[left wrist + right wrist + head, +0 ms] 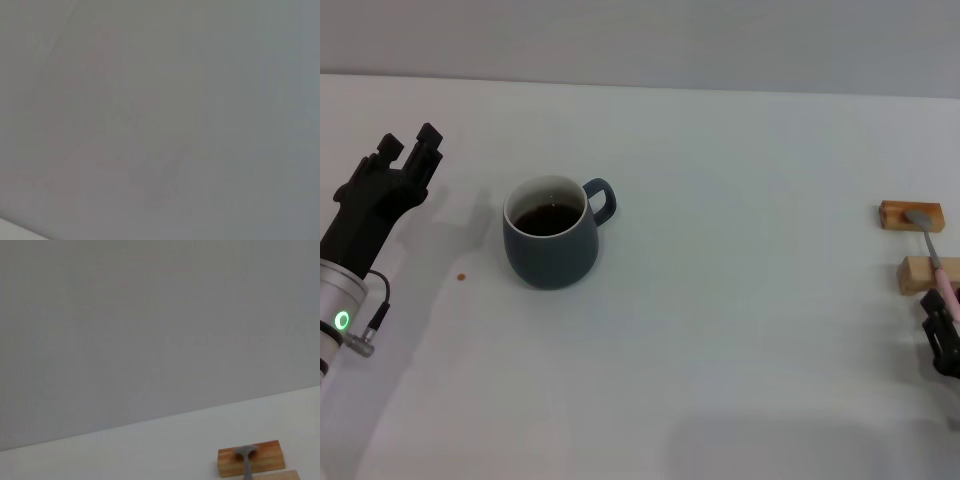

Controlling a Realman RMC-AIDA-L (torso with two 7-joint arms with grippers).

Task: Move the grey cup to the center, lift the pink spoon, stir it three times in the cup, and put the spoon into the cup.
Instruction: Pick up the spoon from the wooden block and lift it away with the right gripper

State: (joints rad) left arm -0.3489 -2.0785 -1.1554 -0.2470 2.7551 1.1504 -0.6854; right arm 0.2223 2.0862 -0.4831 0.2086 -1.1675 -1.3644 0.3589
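Left arm enters from the near left, forearm angled up and away, left gripper (pixel 410 150) hovering well left of the grey cup (pixel 551 245), fingers apart, holding nothing. Right gripper (pixel 942 335) far right of the cup at the view's edge, only partly visible, fingers unclear.

Open table (pixel 750 330) between cup (pixel 550 245) and spoon (pixel 937 262), wide bare room around the cup, two wooden blocks (pixel 911 216) under the spoon, right gripper (pixel 942 335) just beside its handle
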